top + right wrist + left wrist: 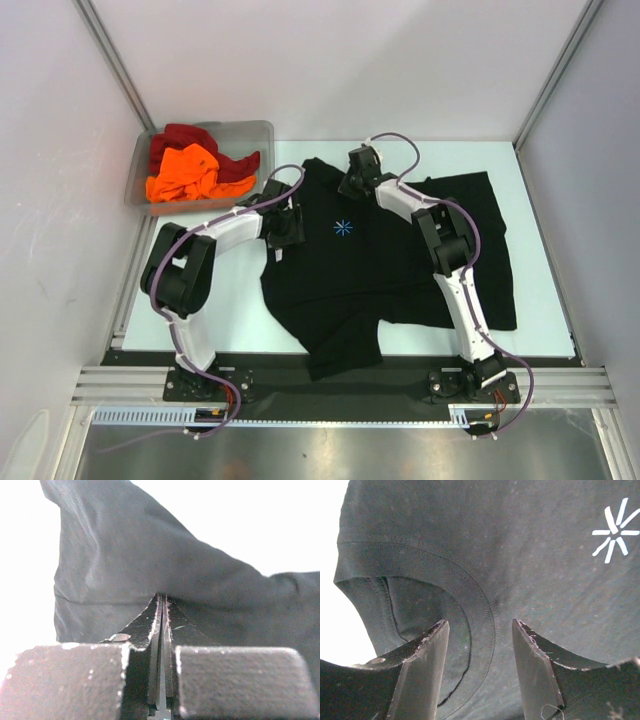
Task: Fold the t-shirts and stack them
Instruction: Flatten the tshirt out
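Observation:
A black t-shirt with a light-blue starburst lies spread on the table, partly rumpled. My left gripper is down on its neck area. In the left wrist view my left gripper has its fingers apart, either side of the ribbed collar, with the starburst at the upper right. My right gripper is at the shirt's far edge. In the right wrist view my right gripper is shut, pinching a raised fold of the black t-shirt. An orange t-shirt and a dark red t-shirt lie bunched in the bin.
The clear grey plastic bin stands at the back left of the table, beside the left arm. White walls close in both sides and the back. The shirt's near sleeve hangs over the table's front edge between the two arm bases.

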`<move>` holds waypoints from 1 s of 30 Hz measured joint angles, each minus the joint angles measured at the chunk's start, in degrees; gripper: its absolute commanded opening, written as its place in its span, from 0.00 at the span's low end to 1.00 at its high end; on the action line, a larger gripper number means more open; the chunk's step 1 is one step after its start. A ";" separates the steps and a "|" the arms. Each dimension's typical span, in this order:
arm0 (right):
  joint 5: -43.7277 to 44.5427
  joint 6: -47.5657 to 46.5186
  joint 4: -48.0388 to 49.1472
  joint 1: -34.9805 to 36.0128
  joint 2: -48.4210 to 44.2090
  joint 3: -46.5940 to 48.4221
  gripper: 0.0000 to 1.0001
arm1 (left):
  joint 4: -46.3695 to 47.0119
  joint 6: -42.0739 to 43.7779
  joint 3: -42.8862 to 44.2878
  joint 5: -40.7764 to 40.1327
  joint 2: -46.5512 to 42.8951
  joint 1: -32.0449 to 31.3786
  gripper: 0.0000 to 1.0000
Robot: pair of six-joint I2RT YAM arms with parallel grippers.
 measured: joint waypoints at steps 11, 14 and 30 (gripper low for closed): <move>-0.50 2.78 3.58 -2.95 8.76 11.45 0.06 | 0.72 0.02 -0.42 0.33 1.57 0.20 0.59; -0.48 4.17 4.24 -5.01 12.37 16.81 0.13 | 0.81 0.07 -0.42 0.33 1.57 0.24 0.59; -5.20 5.38 4.04 -17.92 15.15 27.15 0.50 | -0.37 1.27 3.04 0.31 2.82 0.26 0.60</move>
